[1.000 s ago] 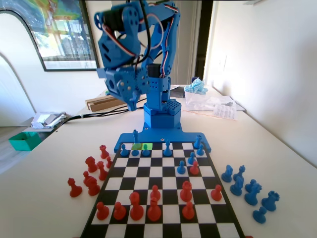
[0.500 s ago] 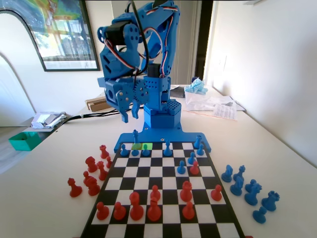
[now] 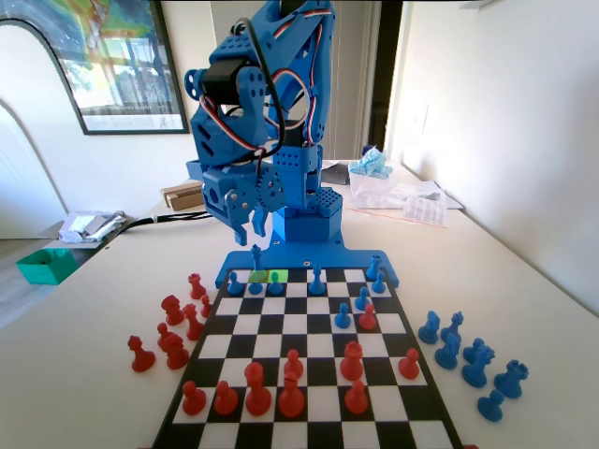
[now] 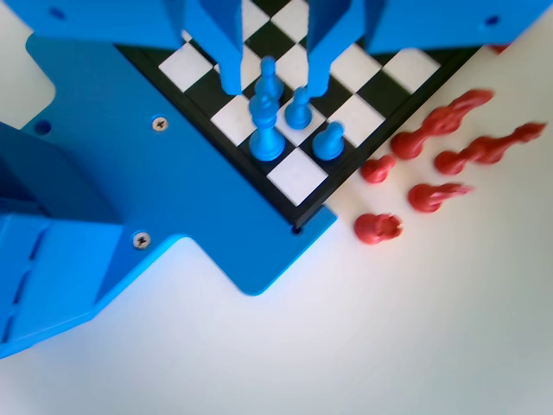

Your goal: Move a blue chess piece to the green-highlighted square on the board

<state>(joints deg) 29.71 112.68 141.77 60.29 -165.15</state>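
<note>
Red plastic chessmen [image 3: 255, 388] crowd the near ranks of the black-and-white chessboard [image 3: 309, 374] in the fixed view. At the far edge the slim, tall blue plastic piece with a pointed top [image 3: 255, 258] stands at about ten o'clock from the bright light-green square [image 3: 278, 276]. Above it, at twelve o'clock, hangs the blue two-finger gripper [image 3: 255, 224], jaws apart and holding nothing; in the wrist view they [image 4: 275, 65] straddle the piece [image 4: 265, 121].

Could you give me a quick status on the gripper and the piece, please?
Gripper open, above the back row. Blue chess piece standing, ungripped. Green-highlighted square is empty.
</note>
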